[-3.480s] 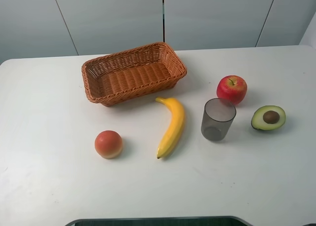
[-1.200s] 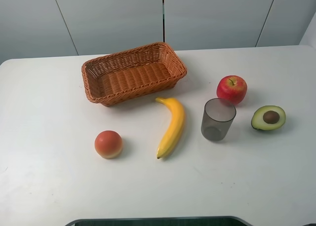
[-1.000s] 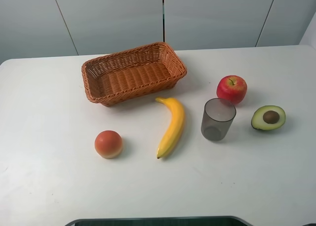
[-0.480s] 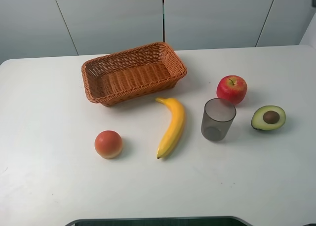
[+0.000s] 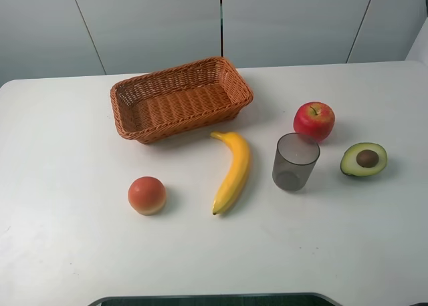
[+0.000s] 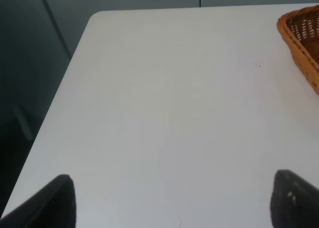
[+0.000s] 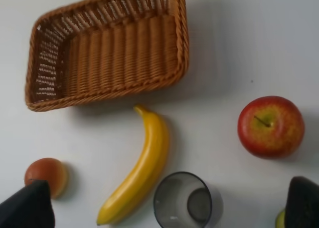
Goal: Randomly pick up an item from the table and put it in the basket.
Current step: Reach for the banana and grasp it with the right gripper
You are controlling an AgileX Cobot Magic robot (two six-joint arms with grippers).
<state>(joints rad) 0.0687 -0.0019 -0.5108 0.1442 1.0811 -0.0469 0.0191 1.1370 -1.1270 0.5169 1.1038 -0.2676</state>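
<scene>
My right hand hangs high over the fruit with its two dark fingers spread wide and nothing between them. My left hand is just as wide and just as empty, out over a bare corner of the counter, with only a corner of the basket at the edge of its view.

The banana lies flat on the counter, just in front of the basket. Its stem end points at the basket's near long wall but does not touch it. A round orange-pink fruit sits apart on one side of it. The grey cup stands near it on the other side, with the apple and the halved avocado beyond. The basket is empty, so I judge nothing of the task is done yet.

The cup worries me most. If I come down on the banana this wide, my outer finger could clip the rim and tip the cup or send it sliding into the avocado. The banana is smooth and curved, so a grip taken off its middle could let it swivel or droop once lifted. A grip near the tapered tip could squeeze it out altogether.

The banana also looks longer than the basket's inside is wide. Lowered askew, it would bridge the rim and roll back onto the counter. The wicker looks light, so a nudge against its wall could shove the basket away.
</scene>
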